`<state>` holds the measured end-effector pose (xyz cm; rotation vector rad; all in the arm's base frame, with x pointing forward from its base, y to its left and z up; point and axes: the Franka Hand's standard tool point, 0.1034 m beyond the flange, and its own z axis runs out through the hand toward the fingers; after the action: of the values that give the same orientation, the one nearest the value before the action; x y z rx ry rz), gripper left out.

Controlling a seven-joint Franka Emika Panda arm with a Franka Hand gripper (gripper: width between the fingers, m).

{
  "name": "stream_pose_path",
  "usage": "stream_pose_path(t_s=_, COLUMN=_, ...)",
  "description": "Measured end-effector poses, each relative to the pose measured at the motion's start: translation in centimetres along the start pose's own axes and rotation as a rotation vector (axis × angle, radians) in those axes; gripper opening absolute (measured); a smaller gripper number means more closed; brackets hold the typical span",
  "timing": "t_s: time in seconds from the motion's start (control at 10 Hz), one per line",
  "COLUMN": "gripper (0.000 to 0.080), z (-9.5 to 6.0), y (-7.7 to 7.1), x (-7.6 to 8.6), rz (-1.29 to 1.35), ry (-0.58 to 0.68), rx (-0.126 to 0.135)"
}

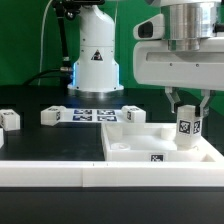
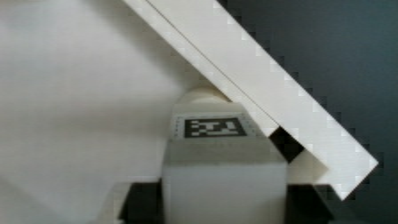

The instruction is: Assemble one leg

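My gripper (image 1: 186, 112) is shut on a leg (image 1: 185, 127), a small white post with a black-and-white tag, held upright at the exterior view's right. Its lower end stands at the right side of the large flat white piece with recessed pockets (image 1: 150, 146). In the wrist view the leg (image 2: 219, 160) sits between my dark fingers (image 2: 150, 200), its far end against the white piece (image 2: 89, 90) beside that piece's raised edge (image 2: 267, 90). Other legs lie on the table: one at the far left (image 1: 9, 120), one (image 1: 51, 116) left of centre, one (image 1: 134, 115) behind the white piece.
The marker board (image 1: 93, 115) lies flat in front of the robot base (image 1: 96, 65). A long white flat bar (image 1: 110, 175) runs across the front of the table. A dark mat covers the table.
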<state>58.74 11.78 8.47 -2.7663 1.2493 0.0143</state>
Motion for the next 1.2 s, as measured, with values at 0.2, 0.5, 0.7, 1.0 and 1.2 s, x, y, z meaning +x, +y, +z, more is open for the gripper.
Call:
stream_pose_path(t_s=0.2, gripper=0.0291, z=0.00, y=0.00, x=0.00, rz=0.000, ry=0.000, rx=0.000)
stream_pose_path(t_s=0.5, gripper=0.0373, z=0.00, y=0.00, x=0.00, rz=0.000, ry=0.000, rx=0.000)
stream_pose_path(t_s=0.7, gripper=0.0619, z=0.00, y=0.00, x=0.00, rz=0.000, ry=0.000, rx=0.000)
stream_pose_path(t_s=1.0, gripper=0.0648, z=0.00, y=0.00, x=0.00, rz=0.000, ry=0.000, rx=0.000)
stream_pose_path(t_s=1.2, gripper=0.0649, z=0.15, y=-0.13, x=-0.32, rz=0.105, ry=-0.013, rx=0.006)
